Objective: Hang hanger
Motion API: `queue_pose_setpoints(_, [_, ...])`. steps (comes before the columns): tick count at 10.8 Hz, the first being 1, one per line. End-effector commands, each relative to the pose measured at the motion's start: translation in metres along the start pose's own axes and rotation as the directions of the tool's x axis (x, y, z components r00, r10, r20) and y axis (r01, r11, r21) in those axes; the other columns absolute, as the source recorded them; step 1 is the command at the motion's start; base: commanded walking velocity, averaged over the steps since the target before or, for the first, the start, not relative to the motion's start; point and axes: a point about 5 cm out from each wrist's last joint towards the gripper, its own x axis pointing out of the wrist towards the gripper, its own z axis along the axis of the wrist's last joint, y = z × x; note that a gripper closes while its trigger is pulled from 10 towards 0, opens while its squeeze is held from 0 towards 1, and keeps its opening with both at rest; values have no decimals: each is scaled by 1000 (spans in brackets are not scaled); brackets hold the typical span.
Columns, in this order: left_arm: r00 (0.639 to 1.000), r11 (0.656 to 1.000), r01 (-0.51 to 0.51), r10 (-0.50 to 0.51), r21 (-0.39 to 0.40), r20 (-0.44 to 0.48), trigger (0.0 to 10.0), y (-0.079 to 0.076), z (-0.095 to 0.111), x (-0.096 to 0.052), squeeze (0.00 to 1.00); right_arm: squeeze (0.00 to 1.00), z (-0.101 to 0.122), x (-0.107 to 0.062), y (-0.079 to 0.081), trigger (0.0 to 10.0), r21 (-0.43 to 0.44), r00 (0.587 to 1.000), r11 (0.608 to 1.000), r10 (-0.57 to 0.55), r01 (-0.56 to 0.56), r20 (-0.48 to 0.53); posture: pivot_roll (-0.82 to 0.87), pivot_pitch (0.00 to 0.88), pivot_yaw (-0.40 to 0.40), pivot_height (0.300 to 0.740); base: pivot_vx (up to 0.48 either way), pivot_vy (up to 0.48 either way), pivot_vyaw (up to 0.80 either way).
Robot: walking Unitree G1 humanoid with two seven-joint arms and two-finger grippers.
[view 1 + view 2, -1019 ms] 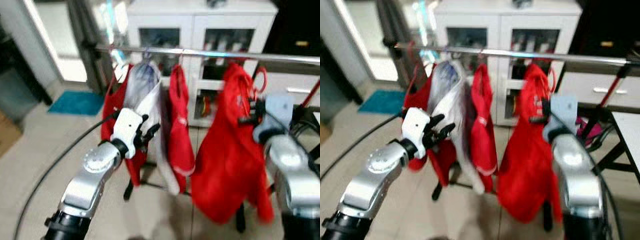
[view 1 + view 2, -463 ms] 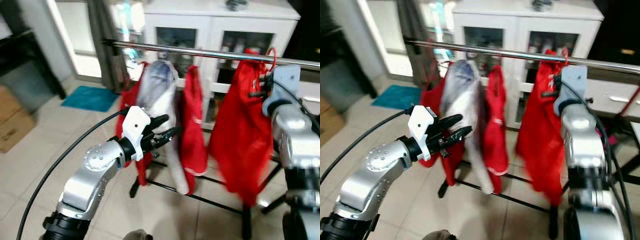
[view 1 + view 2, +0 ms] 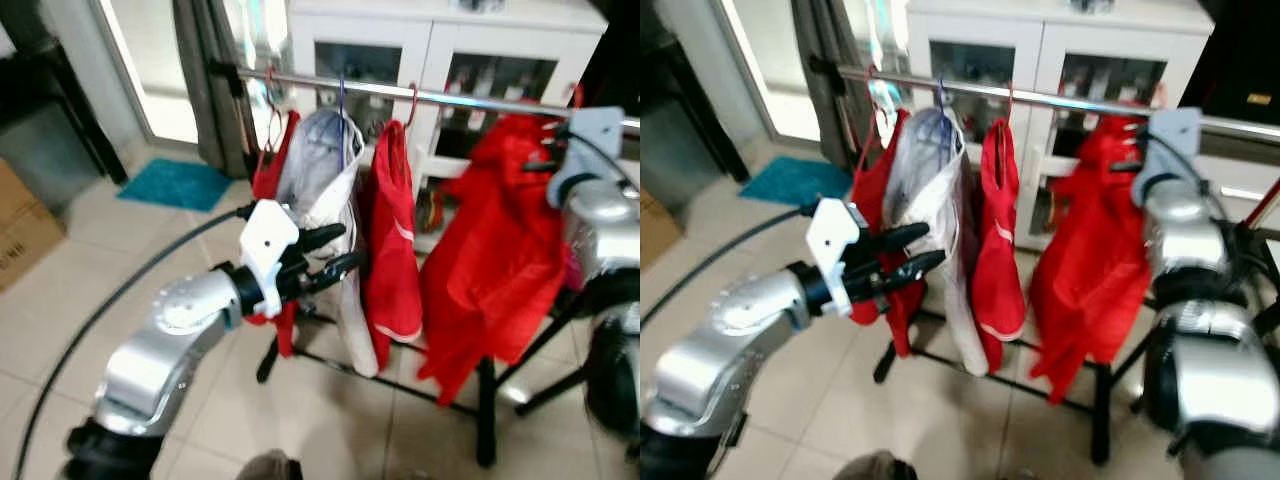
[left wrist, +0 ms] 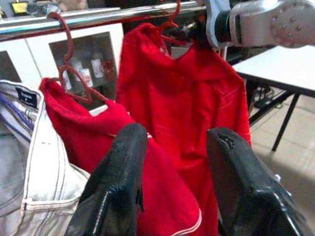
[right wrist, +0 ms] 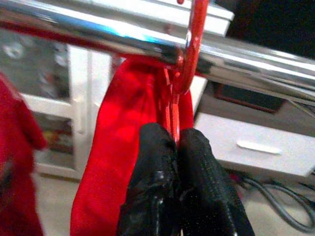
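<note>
A: Where is the hanger (image 5: 189, 54) now?

B: Its red hook sits across the chrome rail (image 5: 74, 29), carrying a red garment (image 3: 490, 270); the right gripper (image 5: 178, 142) has its fingers pressed together on the thin neck just under the hook.

A: How will it handle?

B: Probably light and stiff, though the soft cloth likely sways and tugs; the neck looks the surest hold, since fabric would slip.

A: And the other arm?

B: The left gripper (image 4: 174, 147) hovers near the hung clothes, fingers spread, holding nothing.
</note>
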Motion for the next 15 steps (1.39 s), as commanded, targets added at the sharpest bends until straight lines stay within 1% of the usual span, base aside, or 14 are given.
queue_pose_setpoints(1, [1000, 1000, -2, 2, 1, -10, 10000, 0, 3, -7, 0, 0, 7, 3, -8, 10000, 4, 999, 999, -32, 32, 15, 141, 99, 35, 723, 0, 0, 0])
queue_pose_setpoints(2, [1000, 1000, 3, -3, 1, -18, 10000, -1, 3, -9, 0, 0, 4, 3, -12, 10000, -7, 999, 999, -44, 44, -4, 148, 108, 34, 723, 0, 0, 0])
queue_pose_setpoints(3, [999, 1000, 28, -28, -1, -31, 10000, -5, 6, -14, 0, 0, -4, 3, -26, 10000, -40, 995, 995, -91, 90, -44, 173, 137, 39, 723, 0, 0, 0])
queue_pose_setpoints(4, [998, 999, 48, -48, -3, -30, 10000, -8, 10, -17, 0, 0, -7, 3, -35, 10000, -59, 991, 992, -115, 112, -61, 180, 146, 45, 723, 0, 0, 0])
queue_pose_setpoints(5, [996, 996, 85, -84, -1, -33, 10000, -9, 16, -20, 0, 0, -9, 0, -53, 10000, -80, 983, 984, -166, 160, -82, 192, 161, 60, 723, 0, 0, 0])
queue_pose_setpoints(6, [995, 996, 94, -94, 1, -36, 10000, -10, 17, -21, 0, 0, -10, -1, -60, 10000, -84, 979, 981, -185, 178, -87, 195, 164, 65, 723, 0, 0, 0])
queue_pose_setpoints(7, [994, 994, 105, -105, 3, -43, 10000, -10, 18, -22, 0, 0, -8, -4, -75, 10000, -80, 970, 973, -225, 218, -87, 198, 161, 73, 723, 0, 0, 0])
queue_pose_setpoints(9, [992, 993, 116, -116, 1, -54, 10000, -9, 19, -23, 0, 0, -9, -9, -95, 10000, -70, 958, 961, -274, 269, -88, 197, 154, 80, 723, 0, 0, 0])
queue_pose_setpoints(10, [990, 992, 128, -128, -5, -50, 10000, -8, 21, -22, 0, 0, -9, -11, -102, 10000, -51, 954, 958, -287, 283, -88, 196, 146, 86, 723, 0, 0, 0])
queue_pose_setpoints(11, [986, 986, 163, -163, -25, -21, 10000, -9, 25, -20, 0, 0, -8, -11, -104, 10000, -3, 960, 963, -268, 269, -82, 188, 126, 98, 723, 0, 0, 0])
queue_pose_setpoints(12, [979, 979, 202, -201, -42, 17, 10000, -11, 29, -17, 0, 1000, -7, -11, -105, 10000, 25, 964, 966, -255, 258, -71, 178, 104, 109, 723, 0, 0, 0])
queue_pose_setpoints(14, [971, 971, 234, -231, -47, 59, 10000, -8, 34, -8, 0, 1000, -7, -12, -108, 10000, 53, 964, 964, -258, 261, -58, 156, 62, 126, 723, 0, 0, 0])
queue_pose_setpoints(15, [967, 967, 249, -244, -58, 77, 10000, -4, 36, -3, 0, 1000, -1, -12, -108, 10000, 15, 974, 974, -225, 226, -25, 124, 28, 141, 723, 0, 0, 0])
